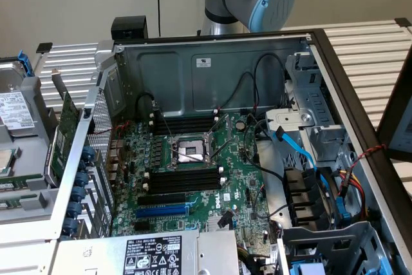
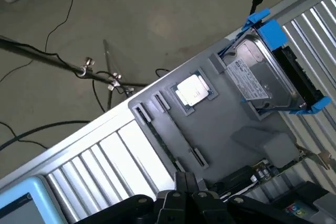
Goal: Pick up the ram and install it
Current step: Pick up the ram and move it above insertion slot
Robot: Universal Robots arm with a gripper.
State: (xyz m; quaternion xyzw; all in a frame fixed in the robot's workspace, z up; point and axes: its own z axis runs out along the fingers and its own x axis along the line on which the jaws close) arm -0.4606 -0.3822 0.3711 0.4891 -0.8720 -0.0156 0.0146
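Ram stick [image 2: 168, 136] stands on edge in a holder on the gray tray [image 2: 226, 124], likely so we can pinch it, while our gripper [image 2: 186, 179], shut and empty, hangs near that tray.

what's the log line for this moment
gripper: shut, holding nothing | position: over tray, near ram | ram: in tray, not picked | slots: empty

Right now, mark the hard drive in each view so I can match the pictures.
Exterior view: hard drive at the exterior view's far left edge, outside the computer case.
Wrist view: hard drive in its blue caddy, beside the processor chip.
Shared landmark: the grey tray it sits on.
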